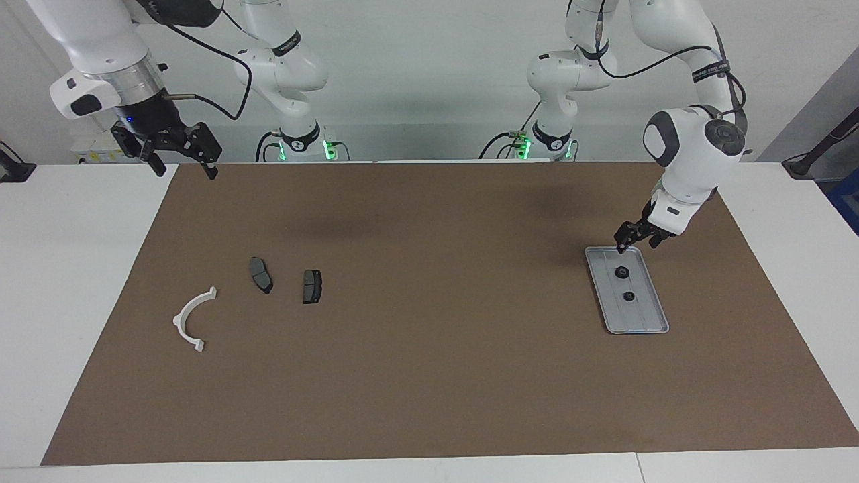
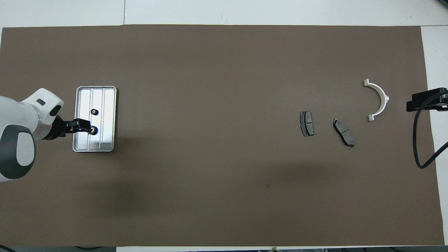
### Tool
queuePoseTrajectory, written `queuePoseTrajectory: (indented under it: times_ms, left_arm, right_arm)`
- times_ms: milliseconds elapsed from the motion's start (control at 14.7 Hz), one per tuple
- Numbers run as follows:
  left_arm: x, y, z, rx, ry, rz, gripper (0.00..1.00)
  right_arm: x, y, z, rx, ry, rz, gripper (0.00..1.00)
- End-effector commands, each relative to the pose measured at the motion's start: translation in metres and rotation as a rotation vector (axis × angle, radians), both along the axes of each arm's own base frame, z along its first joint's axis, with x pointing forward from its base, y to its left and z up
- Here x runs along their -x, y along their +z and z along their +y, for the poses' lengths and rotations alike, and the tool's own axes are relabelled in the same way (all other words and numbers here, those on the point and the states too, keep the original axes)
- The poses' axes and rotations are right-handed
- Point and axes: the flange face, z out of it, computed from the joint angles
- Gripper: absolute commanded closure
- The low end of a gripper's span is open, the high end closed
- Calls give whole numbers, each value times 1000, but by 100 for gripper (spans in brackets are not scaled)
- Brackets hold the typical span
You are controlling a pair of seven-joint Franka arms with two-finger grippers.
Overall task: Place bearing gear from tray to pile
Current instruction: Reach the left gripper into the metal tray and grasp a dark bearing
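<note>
The left tool (image 1: pixel 634 240) is hanging over the robot-side end of the tray (image 1: pixel 654 329), at the middle right of the facing view, its fingers spread and holding nothing. In the overhead view it is covering the edge of one bearing gear (image 2: pixel 93 130), but the facing view shows it sitting above the tray's rim with the gear (image 1: pixel 622 272) lying free just below it in the frame. A second bearing gear (image 1: pixel 629 296) is resting farther from the robots in the same tray, both near the tray's middle grooves.

The pile is lying toward the right arm's end of the counter (image 1: pixel 429 402), at the middle left of the facing view: a white arc bracket (image 1: pixel 191 318) and two dark brake pads (image 1: pixel 261 274) (image 1: pixel 312 286), all well apart from the tray.

The right tool (image 1: pixel 181 157) is waiting at the upper left of the facing view, over the counter's edge, its fingers parted and empty.

Each gear looks like a small, stiff, dark round part, probably light but dense for its size, with a smooth hub that could slip. Pinching it across its outer toothed rim looks soundest, the fingers coming straight down so they are not scraping the metal tray or nudging the gear along a groove.
</note>
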Motion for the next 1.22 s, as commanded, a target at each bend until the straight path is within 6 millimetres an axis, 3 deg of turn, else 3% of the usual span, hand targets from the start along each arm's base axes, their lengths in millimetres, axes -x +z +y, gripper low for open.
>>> queuePoseTrajectory:
  times_ms: [0,136,271,611,1018,1154]
  left_arm:
    - [-8,-24,4,-16,-29,-15,24]
    - [-13,-43,3,-17,-30,-12,34]
    - [-15,-47,4,-18,-40,-14,42]
    - [-20,-56,5,-18,-54,-15,42]
    - [-22,-67,6,-19,-54,-17,42]
    - [-21,-70,4,-19,-50,-12,42]
  right_arm:
    - [-13,-15,-4,9,15,0,0]
    - [-19,-17,-6,11,16,-24,0]
    - [-19,-16,-6,11,14,-32,0]
    - [-23,-20,-7,12,11,-46,0]
    - [-46,-44,-8,15,15,-59,0]
    - [-51,-42,-4,17,21,-87,0]
